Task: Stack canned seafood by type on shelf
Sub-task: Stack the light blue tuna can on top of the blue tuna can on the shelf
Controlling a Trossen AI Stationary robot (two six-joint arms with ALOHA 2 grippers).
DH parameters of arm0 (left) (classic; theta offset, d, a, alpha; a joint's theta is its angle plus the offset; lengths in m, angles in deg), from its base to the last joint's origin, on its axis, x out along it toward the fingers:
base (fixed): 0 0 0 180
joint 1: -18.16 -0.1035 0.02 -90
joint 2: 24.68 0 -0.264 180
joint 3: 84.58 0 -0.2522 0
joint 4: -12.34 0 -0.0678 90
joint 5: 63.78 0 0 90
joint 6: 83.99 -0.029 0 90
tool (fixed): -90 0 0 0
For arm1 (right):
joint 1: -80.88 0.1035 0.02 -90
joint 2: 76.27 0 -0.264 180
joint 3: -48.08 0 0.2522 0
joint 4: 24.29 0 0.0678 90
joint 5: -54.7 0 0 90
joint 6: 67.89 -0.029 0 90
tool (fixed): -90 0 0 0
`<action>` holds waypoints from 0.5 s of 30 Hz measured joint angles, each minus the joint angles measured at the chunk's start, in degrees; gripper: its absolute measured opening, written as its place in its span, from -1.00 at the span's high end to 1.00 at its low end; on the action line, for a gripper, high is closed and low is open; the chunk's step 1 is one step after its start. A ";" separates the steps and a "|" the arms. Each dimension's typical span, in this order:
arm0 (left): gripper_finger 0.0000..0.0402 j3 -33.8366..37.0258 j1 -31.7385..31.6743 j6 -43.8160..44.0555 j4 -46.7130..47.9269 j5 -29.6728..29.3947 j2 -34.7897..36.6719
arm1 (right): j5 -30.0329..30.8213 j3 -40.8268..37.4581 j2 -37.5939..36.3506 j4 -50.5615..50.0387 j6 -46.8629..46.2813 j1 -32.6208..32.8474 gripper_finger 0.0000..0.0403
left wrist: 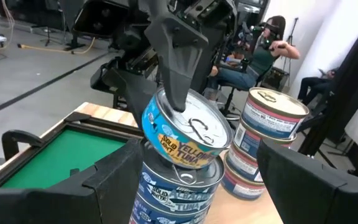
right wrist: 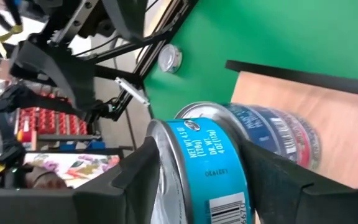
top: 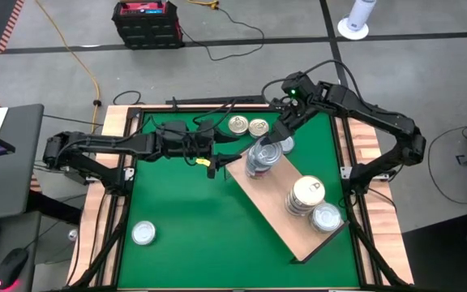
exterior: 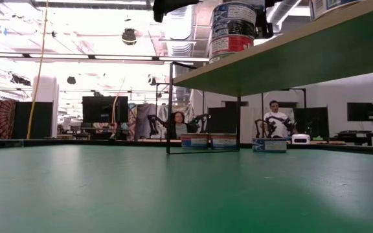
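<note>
1. Tuna is the job right now. One blue yellowfin tuna can point(left wrist: 188, 134) sits crooked on top of the stack of blue cans point(left wrist: 178, 190).
2. That stack stands near the upper end of the shelf point(top: 267, 202), a light-wood board lying slanted across the green mat point(top: 185, 219). The top can leans, so it is not flat on the can under it.
3. The right gripper point(top: 270, 143) is at that can. Its fingers point(right wrist: 275, 165) sit on both sides of the blue label, close to the can. I think they are letting go, but I cannot tell for sure if they still squeeze.
4. To do it well, the right gripper should nudge the can level first, so its edge lines up with the can below. Then it should open slowly and lift straight up. A sideways pull could tip the tall stack.
5. The left gripper point(top: 215, 166) waits just beside the stack with its fingers spread wide and holding nothing. It should keep off the stack.
6. Farther along the shelf is a stack with red labels point(top: 306, 197), and a lone can point(top: 327, 217) beside it.
7. Off the shelf, two gold-lid cans point(top: 248, 126) and two silver cans point(top: 143, 234) wait on the mat.
</note>
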 joint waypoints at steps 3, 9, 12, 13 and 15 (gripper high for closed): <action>-0.50 0.00 0.00 0.12 -0.08 -0.10 0.00 | 0.66 0.00 0.00 0.94 -0.33 0.55 -0.16; -0.50 -0.04 0.00 2.44 0.92 -0.03 0.00 | 3.56 0.00 0.00 2.63 -3.06 1.69 -0.03; -0.50 -0.07 0.37 3.07 3.84 1.08 0.00 | 5.80 0.00 0.00 2.93 -3.36 2.56 0.06; -0.50 -0.07 0.70 3.05 5.01 0.81 0.00 | 6.69 0.01 0.00 3.07 -3.40 2.80 0.09; -0.50 -0.07 1.52 2.76 6.83 -0.36 0.00 | 7.50 0.03 -0.04 3.62 -3.40 2.98 0.13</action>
